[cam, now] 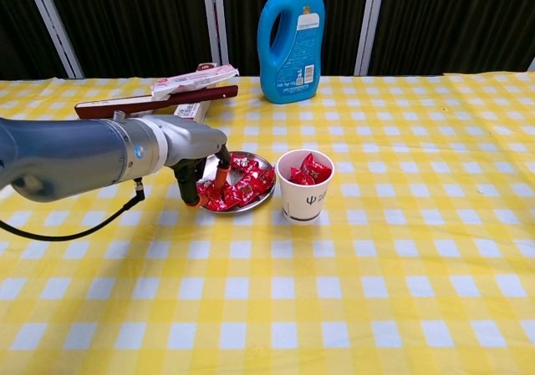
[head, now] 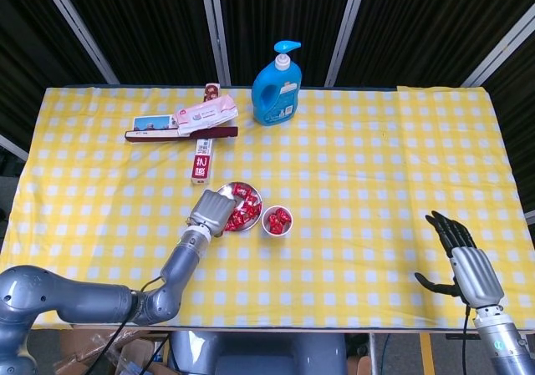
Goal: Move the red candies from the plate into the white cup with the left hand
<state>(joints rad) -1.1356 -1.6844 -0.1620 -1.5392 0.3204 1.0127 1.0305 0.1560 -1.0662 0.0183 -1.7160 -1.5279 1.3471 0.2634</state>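
Observation:
A small metal plate [head: 253, 192] [cam: 267, 163] holds several red candies [head: 243, 214] [cam: 243, 188]. Just right of it stands the white cup [head: 277, 221] [cam: 304, 200], with a few red candies inside. My left hand [head: 210, 211] [cam: 194, 148] hangs over the plate's left side. Its orange-tipped fingers [cam: 221, 175] reach down among the candies, touching them; whether one is pinched is unclear. My right hand [head: 466, 265] rests far off at the table's front right, fingers apart and holding nothing; only the head view shows it.
A blue detergent bottle [head: 277, 91] [cam: 292, 37] stands at the back centre. A dark red box with a pink packet on top [head: 188, 123] [cam: 159, 99] lies at the back left, and a red-and-white box [head: 201, 162] lies behind the plate.

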